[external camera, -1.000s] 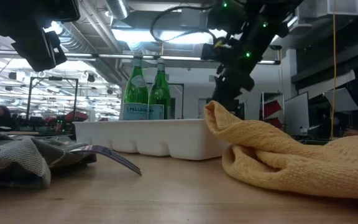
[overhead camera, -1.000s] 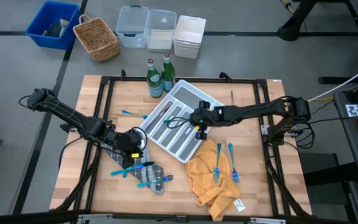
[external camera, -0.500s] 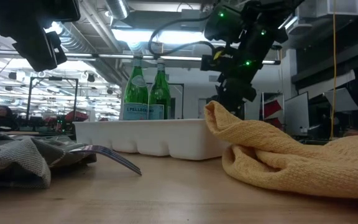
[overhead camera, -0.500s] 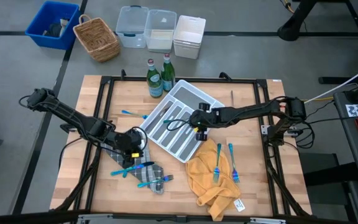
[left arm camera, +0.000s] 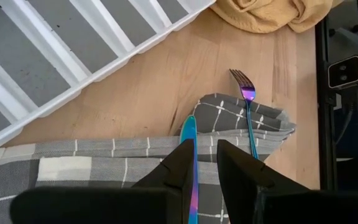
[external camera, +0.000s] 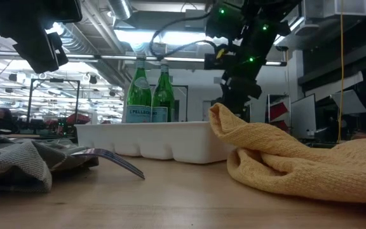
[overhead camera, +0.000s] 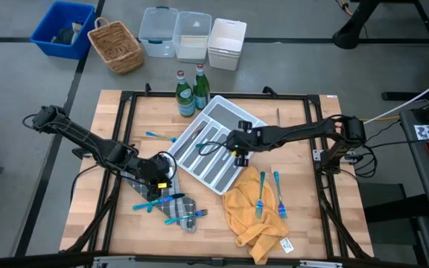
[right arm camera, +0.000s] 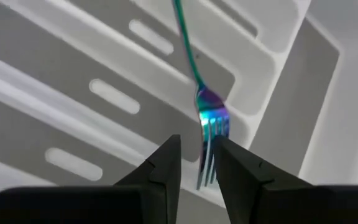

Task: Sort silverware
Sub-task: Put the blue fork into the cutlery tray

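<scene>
My right gripper (overhead camera: 235, 147) (right arm camera: 199, 146) hangs over the white divided tray (overhead camera: 226, 117), fingers a little apart. An iridescent teal fork (right arm camera: 211, 118) lies slantwise across the tray's dividers (overhead camera: 213, 147), its prongs between my fingertips with bare tray showing beside them. My left gripper (overhead camera: 161, 177) (left arm camera: 206, 146) hovers above the grey checked cloth (overhead camera: 177, 207), fingers slightly apart. A teal utensil (left arm camera: 189, 134) lies on the cloth below, in line with the gap. More utensils (overhead camera: 149, 202) and a fork (left arm camera: 247, 99) lie on this cloth. Two forks (overhead camera: 261, 199) lie on the orange cloth (overhead camera: 248, 219).
Two green bottles (overhead camera: 188, 93) stand just beyond the tray's far corner. A loose teal utensil (overhead camera: 155, 135) lies on the wood left of the tray, and a thin dark stick (overhead camera: 278, 115) lies to its right. Bins and a basket (overhead camera: 115, 46) sit beyond the table.
My right gripper has shifted slightly toward the table's left edge and sunk a little over the tray.
</scene>
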{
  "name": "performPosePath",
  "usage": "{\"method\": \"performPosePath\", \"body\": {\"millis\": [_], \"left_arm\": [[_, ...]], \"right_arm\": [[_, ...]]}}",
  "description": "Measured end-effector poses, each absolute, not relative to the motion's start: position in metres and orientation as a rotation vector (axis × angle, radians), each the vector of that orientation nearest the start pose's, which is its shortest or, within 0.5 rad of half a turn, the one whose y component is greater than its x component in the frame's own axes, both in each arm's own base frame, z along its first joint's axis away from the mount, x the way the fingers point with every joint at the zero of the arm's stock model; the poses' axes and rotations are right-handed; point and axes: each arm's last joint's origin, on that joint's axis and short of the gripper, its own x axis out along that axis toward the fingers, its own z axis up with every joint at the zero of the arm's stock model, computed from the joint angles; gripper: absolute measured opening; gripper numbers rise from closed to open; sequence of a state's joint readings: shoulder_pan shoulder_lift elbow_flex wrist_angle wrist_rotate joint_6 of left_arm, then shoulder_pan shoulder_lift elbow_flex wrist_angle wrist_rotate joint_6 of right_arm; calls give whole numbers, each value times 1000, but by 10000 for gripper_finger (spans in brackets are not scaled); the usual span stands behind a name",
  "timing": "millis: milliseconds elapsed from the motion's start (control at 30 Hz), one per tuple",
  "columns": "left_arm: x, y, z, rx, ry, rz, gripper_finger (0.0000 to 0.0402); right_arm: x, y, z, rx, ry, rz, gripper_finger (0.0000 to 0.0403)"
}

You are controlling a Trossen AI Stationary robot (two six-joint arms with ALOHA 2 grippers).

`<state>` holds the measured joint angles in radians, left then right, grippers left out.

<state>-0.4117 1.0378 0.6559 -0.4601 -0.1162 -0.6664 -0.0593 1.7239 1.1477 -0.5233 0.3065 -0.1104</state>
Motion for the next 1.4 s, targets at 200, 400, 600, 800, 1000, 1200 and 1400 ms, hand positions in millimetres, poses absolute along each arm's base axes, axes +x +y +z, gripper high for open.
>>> {"method": "performPosePath", "body": {"millis": [200,400,600,800,1000,1200,1400], "left_arm": [[184,-77,223,-403,867,4,60],[184,-77,223,-403,866,3,60],[184,-77,223,-404,866,4,60],[184,-77,223,-404,866,4,60],[184,-77,223,-404,866,4,60],[184,-77,223,-404,866,4,60],[184,-77,223,-404,866,4,60]], "right_arm": [[342,-30,187,-275,1155,-317,99],[342,-33,188,-313,1149,-382,99],[342,-32,188,-290,1150,-347,99],[342,-32,188,-290,1149,-347,99],[343,-30,188,-255,1135,-297,99],[347,-30,190,-263,1098,-279,99],[355,-30,192,-343,1031,-208,99]]}}
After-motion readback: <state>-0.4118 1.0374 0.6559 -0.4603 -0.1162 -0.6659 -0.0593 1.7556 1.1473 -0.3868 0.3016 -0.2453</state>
